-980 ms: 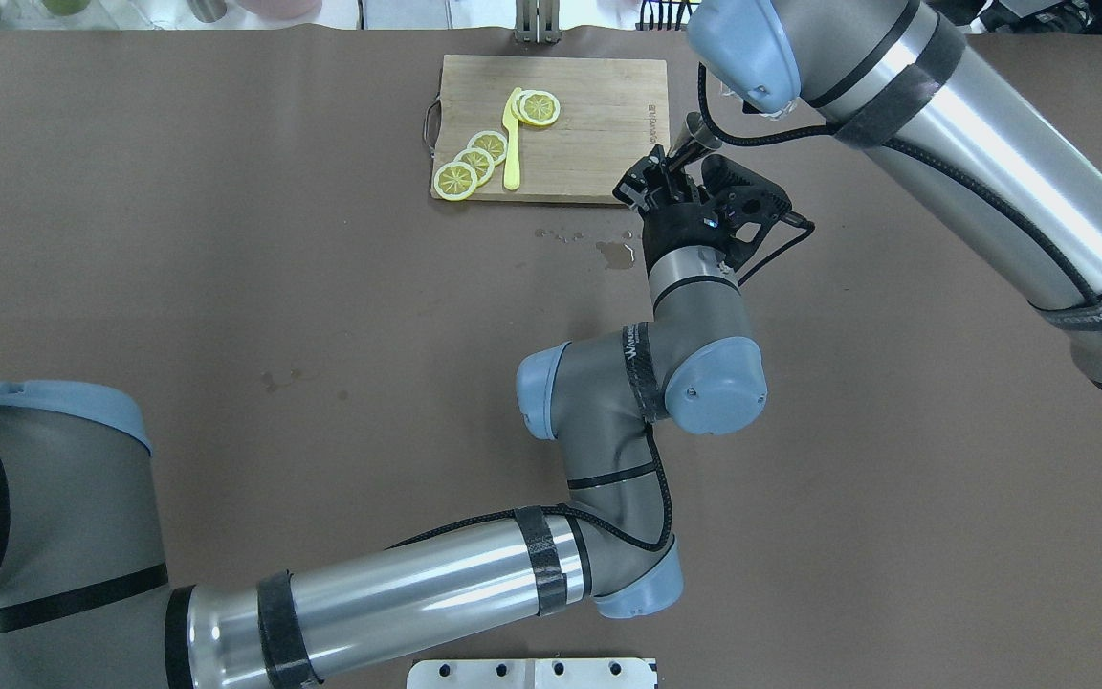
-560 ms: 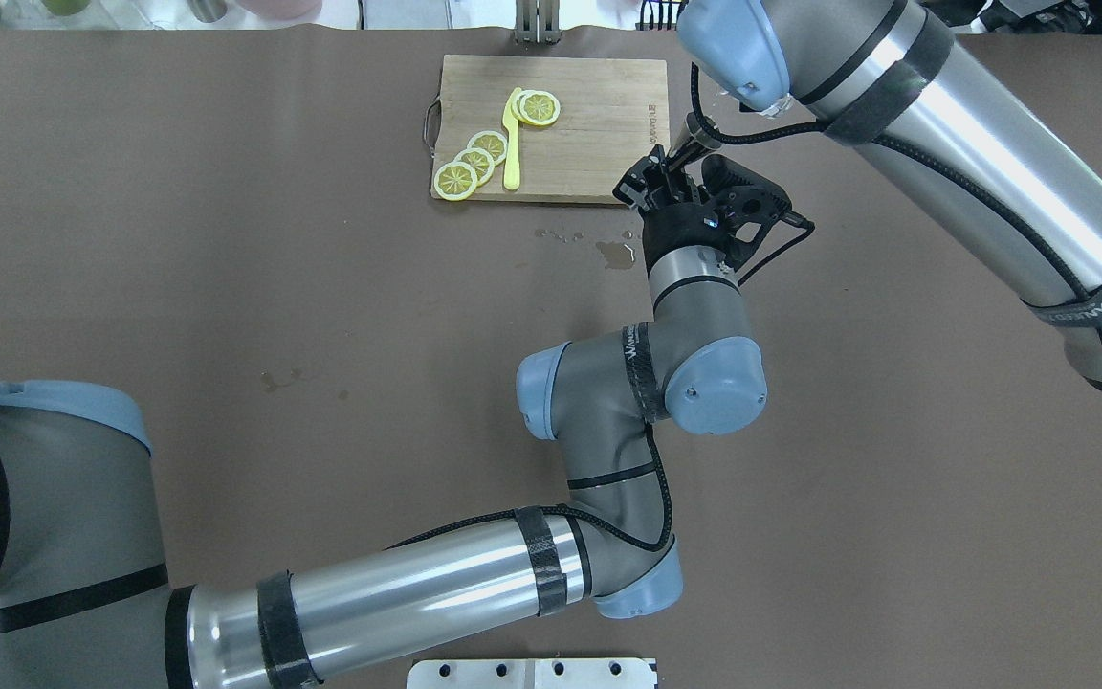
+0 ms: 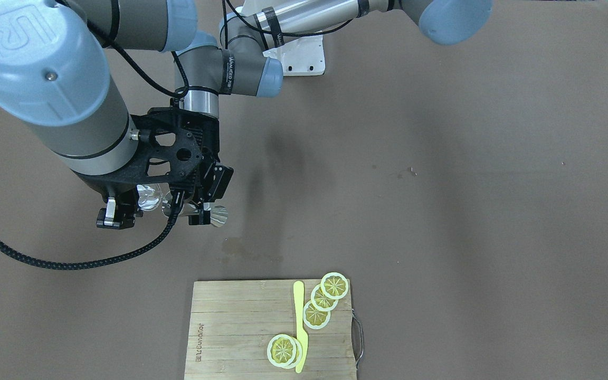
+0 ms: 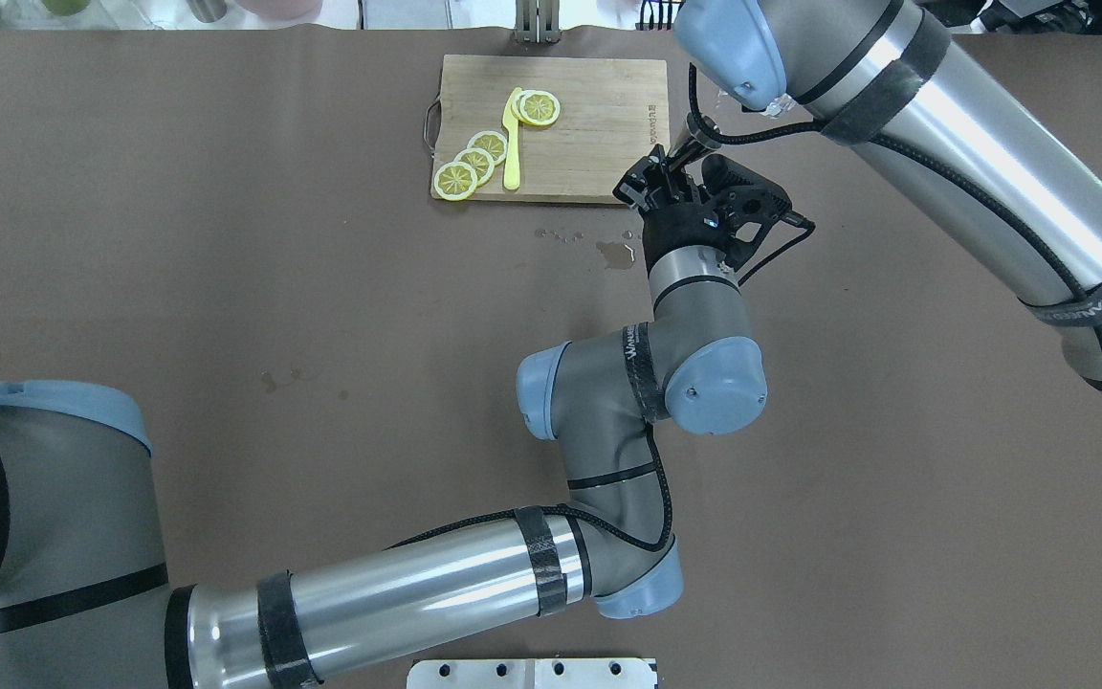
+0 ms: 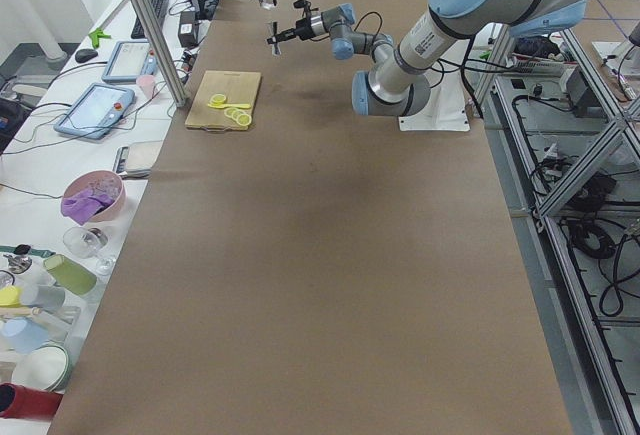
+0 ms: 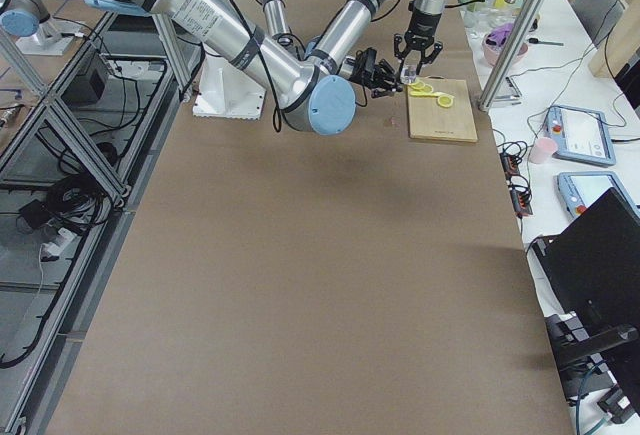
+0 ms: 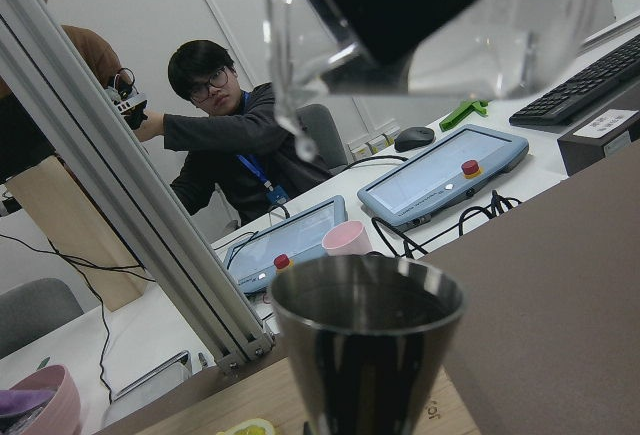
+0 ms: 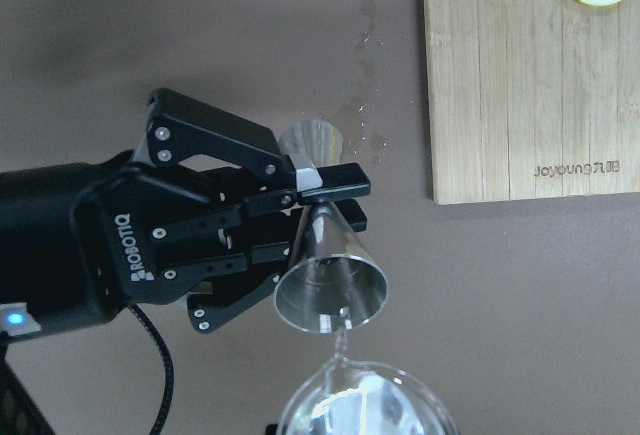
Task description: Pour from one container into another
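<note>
My left gripper [image 8: 325, 198] is shut on the narrow waist of the steel jigger [image 8: 330, 290], which it holds in the air near the cutting board's corner. The same jigger [image 7: 365, 345] fills the bottom of the left wrist view, its upper cup facing up. Just above it hangs the clear glass [image 7: 440, 25], tilted, with a drop falling from its rim. In the right wrist view a thin stream runs from the glass [image 8: 365, 405] to the jigger's rim. My right gripper [image 3: 143, 208] is shut on the glass [image 3: 149, 199]. The overhead view hides it behind my right arm.
A wooden cutting board [image 4: 599, 115] with several lemon slices [image 4: 474, 163] and a yellow knife [image 4: 512, 144] lies at the table's far side. Wet spots [image 4: 615, 251] mark the brown table by the board. Bowls and cups [image 5: 90, 195] stand off the table's end.
My right arm has shifted slightly left in the overhead view. The left arm and jigger have stayed in place.
</note>
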Controlling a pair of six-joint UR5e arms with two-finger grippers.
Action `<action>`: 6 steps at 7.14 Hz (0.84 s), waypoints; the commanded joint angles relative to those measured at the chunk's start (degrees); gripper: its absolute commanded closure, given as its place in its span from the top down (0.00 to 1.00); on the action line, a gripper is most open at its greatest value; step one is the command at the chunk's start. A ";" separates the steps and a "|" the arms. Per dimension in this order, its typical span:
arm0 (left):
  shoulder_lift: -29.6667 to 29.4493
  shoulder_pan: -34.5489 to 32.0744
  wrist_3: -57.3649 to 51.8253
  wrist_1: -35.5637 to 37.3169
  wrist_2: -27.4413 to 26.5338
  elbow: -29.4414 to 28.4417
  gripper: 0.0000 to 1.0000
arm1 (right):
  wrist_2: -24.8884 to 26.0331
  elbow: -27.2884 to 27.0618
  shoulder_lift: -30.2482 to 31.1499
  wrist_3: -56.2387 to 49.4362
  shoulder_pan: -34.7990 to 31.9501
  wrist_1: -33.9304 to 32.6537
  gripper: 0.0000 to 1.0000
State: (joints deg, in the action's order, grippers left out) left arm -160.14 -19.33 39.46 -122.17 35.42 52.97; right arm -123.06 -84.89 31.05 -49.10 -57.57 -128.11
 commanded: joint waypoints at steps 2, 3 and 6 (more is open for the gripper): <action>0.00 0.00 0.00 0.00 0.00 0.03 0.00 | 0.10 0.78 -0.63 -0.03 0.18 -0.12 0.00; 0.00 0.00 0.00 0.00 0.00 0.03 0.00 | 0.19 0.78 -0.64 -0.11 0.27 -0.12 0.00; 0.00 0.00 0.00 0.00 0.00 0.03 0.00 | -0.16 0.17 0.59 -1.25 -0.43 0.49 0.00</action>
State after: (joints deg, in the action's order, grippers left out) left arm -160.14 -19.33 39.46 -122.17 35.42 53.00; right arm -123.00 -84.26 30.95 -50.01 -57.62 -127.99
